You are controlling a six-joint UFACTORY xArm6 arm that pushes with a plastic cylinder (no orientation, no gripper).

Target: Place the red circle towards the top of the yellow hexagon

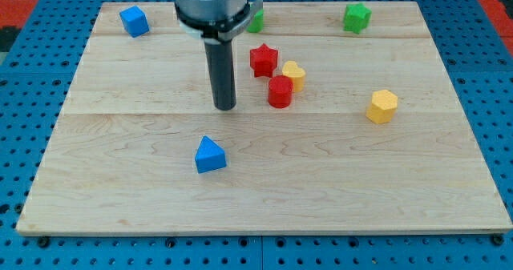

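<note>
- My tip (225, 107) sits on the desk (120, 182), centre frame; there are no fingers, only a bare rod holding nothing.
- The red circle (280, 92) lies just right of it.
- The yellow hexagon (382, 106) waits farther right, well apart.
- The yellow heart (295, 74) touches the circle's upper right and the red star (263, 60) sits above: likely snags.

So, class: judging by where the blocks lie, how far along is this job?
Nothing looks done: the red circle sits well to the view's left of the yellow hexagon, touching a yellow heart. In hand: my tip stands left of the circle, apart from it. Left: pushing it right, to above the hexagon.
</note>
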